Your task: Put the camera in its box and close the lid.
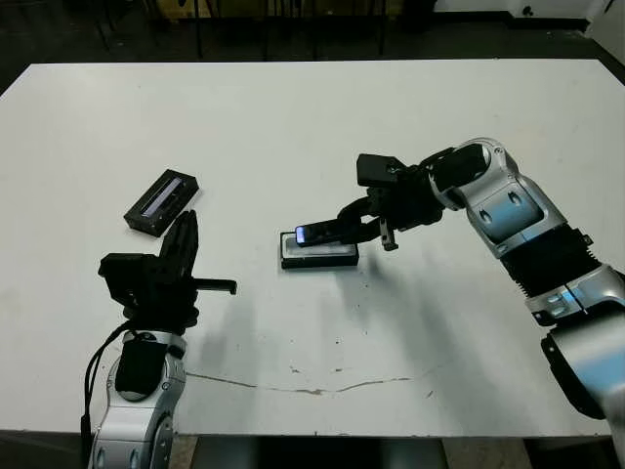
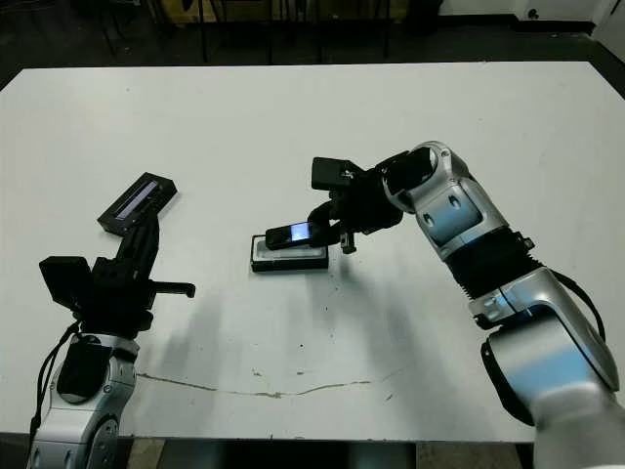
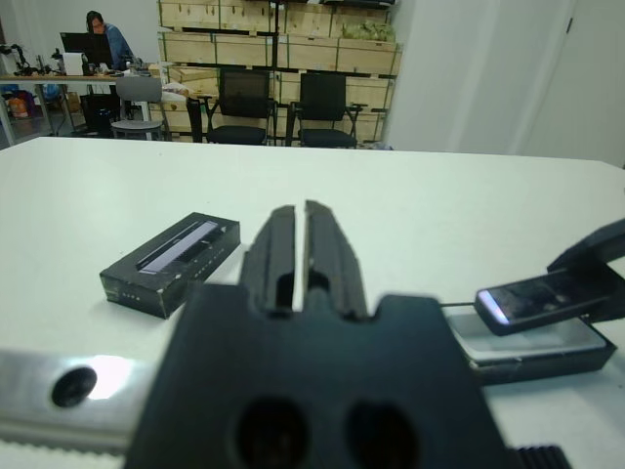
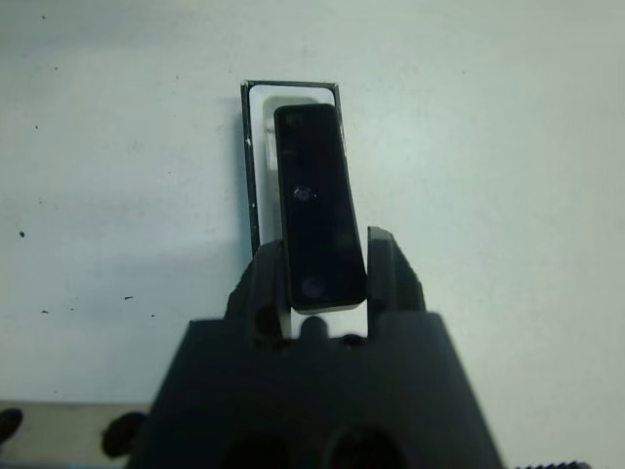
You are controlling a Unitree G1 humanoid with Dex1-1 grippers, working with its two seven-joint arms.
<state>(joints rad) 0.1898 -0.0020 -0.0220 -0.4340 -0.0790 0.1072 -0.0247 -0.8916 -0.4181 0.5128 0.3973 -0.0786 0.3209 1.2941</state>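
The camera point(image 1: 319, 234), a slim black bar with a bluish patch at its left end, hangs just above the box point(image 1: 318, 256), a shallow black tray with a white lining at the table's middle. My right gripper point(image 1: 354, 224) is shut on the camera's right end; in the right wrist view the camera point(image 4: 314, 220) lies lengthwise over the box point(image 4: 256, 147) between my fingers point(image 4: 389, 274). The lid point(image 1: 162, 202), black with a glossy window strip, lies flat at the left. My left gripper point(image 1: 185, 231) stands shut just in front of the lid, touching nothing.
A thin dark crack line point(image 1: 312, 387) runs along the table near its front edge. Beyond the far edge, the left wrist view shows chairs point(image 3: 322, 109), stacked crates and a person point(image 3: 103, 39) at a desk.
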